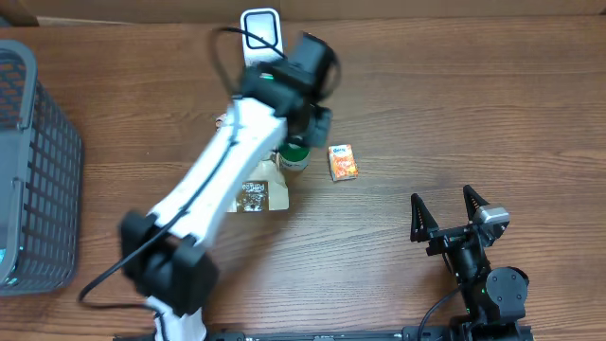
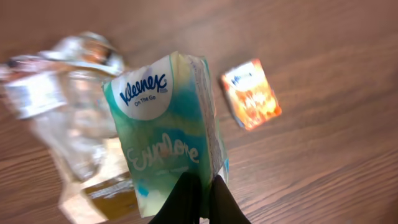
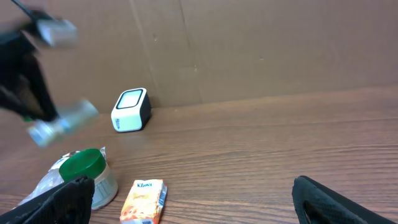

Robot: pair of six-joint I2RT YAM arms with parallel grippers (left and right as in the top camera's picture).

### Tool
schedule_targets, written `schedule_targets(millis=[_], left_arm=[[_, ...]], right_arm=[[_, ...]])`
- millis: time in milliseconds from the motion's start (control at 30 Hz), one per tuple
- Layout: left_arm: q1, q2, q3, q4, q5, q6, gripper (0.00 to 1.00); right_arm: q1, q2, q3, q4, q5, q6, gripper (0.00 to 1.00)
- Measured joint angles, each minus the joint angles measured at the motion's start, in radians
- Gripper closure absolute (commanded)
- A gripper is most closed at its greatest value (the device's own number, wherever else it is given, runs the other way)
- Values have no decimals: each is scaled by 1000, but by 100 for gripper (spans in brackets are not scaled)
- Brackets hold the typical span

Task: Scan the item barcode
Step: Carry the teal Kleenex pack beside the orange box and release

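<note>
My left gripper [image 2: 204, 186] is shut on the lower edge of a teal and white Kleenex tissue pack [image 2: 169, 130], which it holds above the table. In the overhead view the left gripper [image 1: 319, 120] hangs just below the white barcode scanner [image 1: 260, 28], which stands at the table's far edge. The right wrist view shows the scanner [image 3: 130, 110] against the cardboard wall, with the held pack [image 3: 62, 121] as a blur to its left. My right gripper [image 1: 441, 195] rests open near the front right, nothing between its fingers.
An orange Kleenex pack [image 1: 343, 162] lies flat mid-table. A green-lidded jar [image 1: 294, 156] and a clear bag [image 1: 256, 194] sit under the left arm. A grey wire basket [image 1: 38, 170] stands at the left edge.
</note>
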Motion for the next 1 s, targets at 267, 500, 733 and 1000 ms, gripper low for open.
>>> schedule_targets(millis=[267,500,733,1000], left_arm=[[-102,143,0,47,-12,26,96],[-128,245,0,70,-31,32,96],[-128,288,0,63,-154,-88,96],[-128,319,0,81,-172,-122,39]], right_arm=[[0,0,0,0,0,0,0],[0,0,0,0,0,0,0],[0,0,0,0,1,0,0],[0,0,0,0,0,0,0]])
